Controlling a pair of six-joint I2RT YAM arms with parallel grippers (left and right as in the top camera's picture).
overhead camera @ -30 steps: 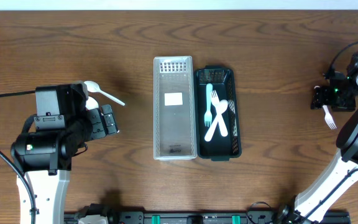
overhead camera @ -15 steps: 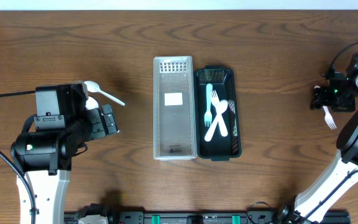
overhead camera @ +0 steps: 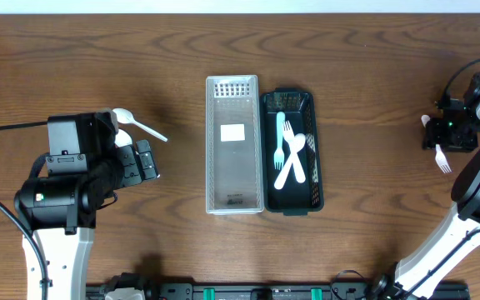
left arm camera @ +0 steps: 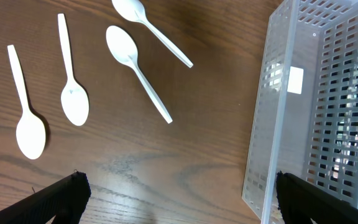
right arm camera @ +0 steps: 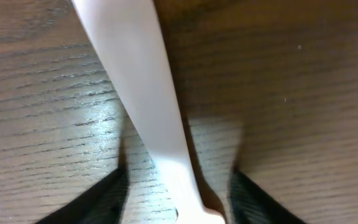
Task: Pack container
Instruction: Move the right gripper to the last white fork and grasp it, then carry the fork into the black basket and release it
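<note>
Shifted slightly rightward since a second ago: right gripper (overhead camera: 450,127), jaws narrowly apart astride the fork (right arm camera: 148,106) handle, unclamped. Centre handle between fingers (right arm camera: 107,199), close squarely, then lift toward black container (overhead camera: 267,179), well apart. Left gripper (left arm camera: 179,208) wide, idle above spoons (left arm camera: 73,102).

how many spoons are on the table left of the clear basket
4 in the left wrist view: far-left spoon, second spoon beside it, third spoon slanted mid-frame, top spoon above it, nearer the clear basket. Others may be hidden.
</note>
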